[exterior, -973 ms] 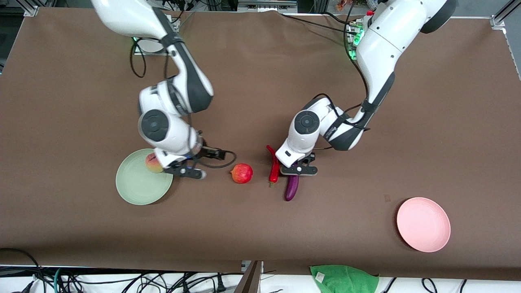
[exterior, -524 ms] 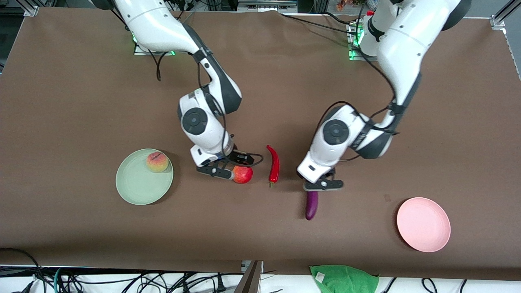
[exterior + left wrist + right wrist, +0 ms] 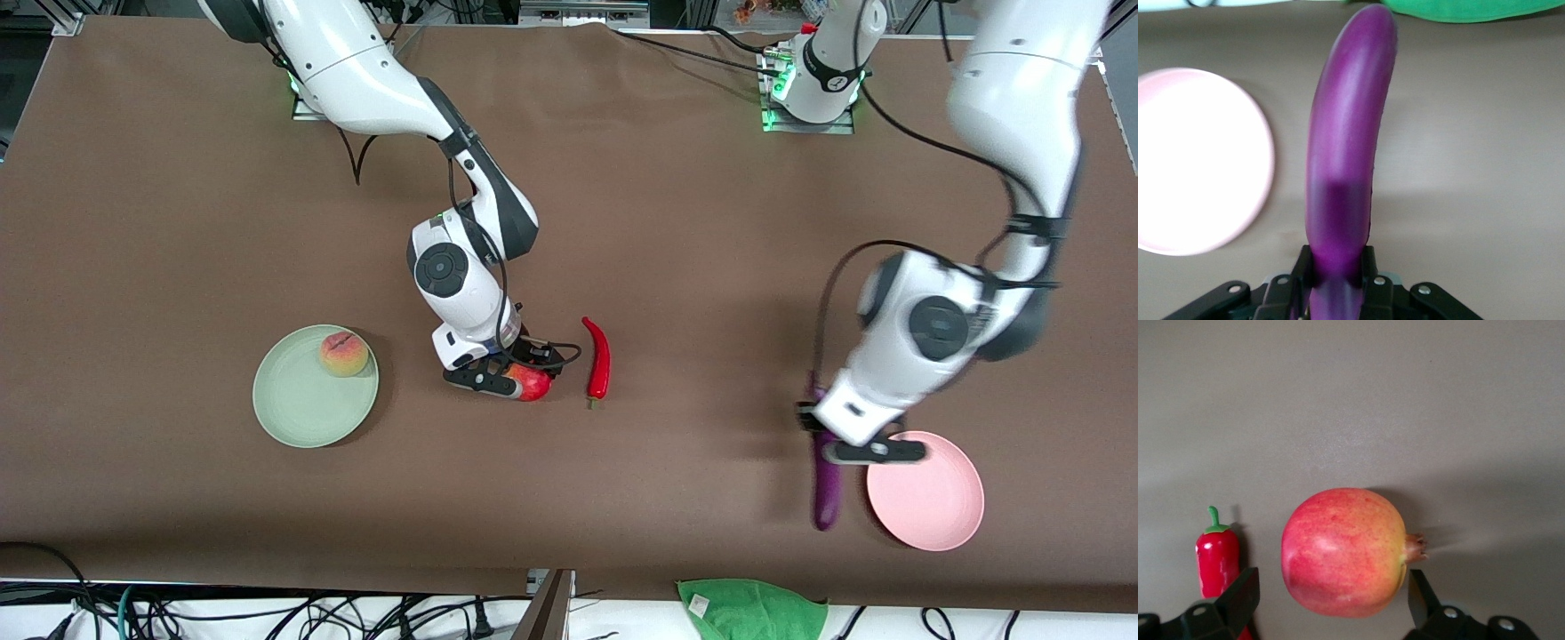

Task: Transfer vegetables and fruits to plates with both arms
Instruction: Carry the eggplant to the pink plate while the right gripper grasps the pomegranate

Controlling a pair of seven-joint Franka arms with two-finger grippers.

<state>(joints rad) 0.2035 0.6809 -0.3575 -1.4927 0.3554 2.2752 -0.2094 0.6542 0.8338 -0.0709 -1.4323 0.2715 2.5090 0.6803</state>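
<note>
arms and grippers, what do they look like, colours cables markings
Both arms are glossy white shells with dark grey joint bands and round dark grey caps at the wrists. Loose black cables loop along each forearm. The left gripper and right gripper are black, each with two fingers on a crossbar with small silver screws. Green lights glow at the bases.

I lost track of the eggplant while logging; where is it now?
The eggplant is held in the left gripper, up over the table just beside the pink plate at the left arm's end; the left wrist view shows the fingers clamped on it.
</note>
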